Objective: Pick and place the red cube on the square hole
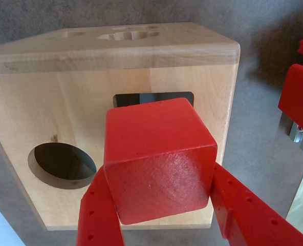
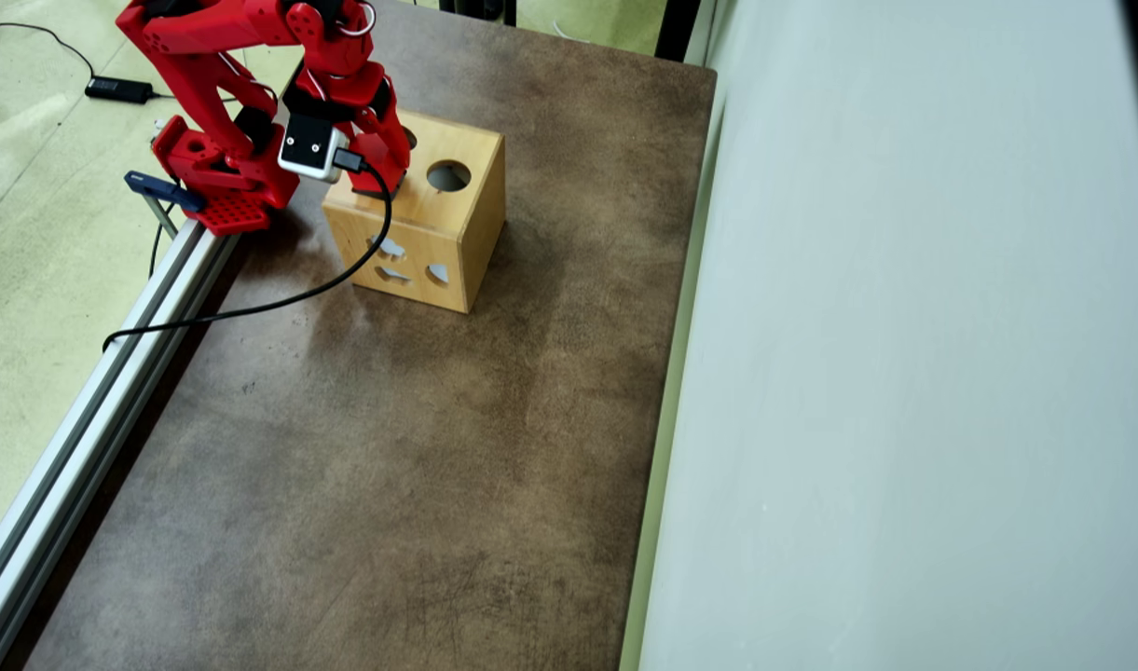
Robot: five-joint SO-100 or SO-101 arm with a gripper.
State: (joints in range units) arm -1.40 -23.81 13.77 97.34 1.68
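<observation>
Red cube (image 1: 159, 161) sits nearest our wrist camera, clamped between the gripper's (image 1: 164, 197) 2 fingers, hovering over the wooden box (image 1: 49, 97). Square hole (image 1: 136, 98) peeks out just beyond the cube's far edge; we judge a short forward shift is needed.

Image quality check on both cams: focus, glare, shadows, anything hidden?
Wrist view: sharp and evenly lit, no glare; the red cube held in the hand fills the middle and covers most of the square hole. Overhead view: soft daylight, faint shadow beside the wooden box, the arm hides the cube.
</observation>
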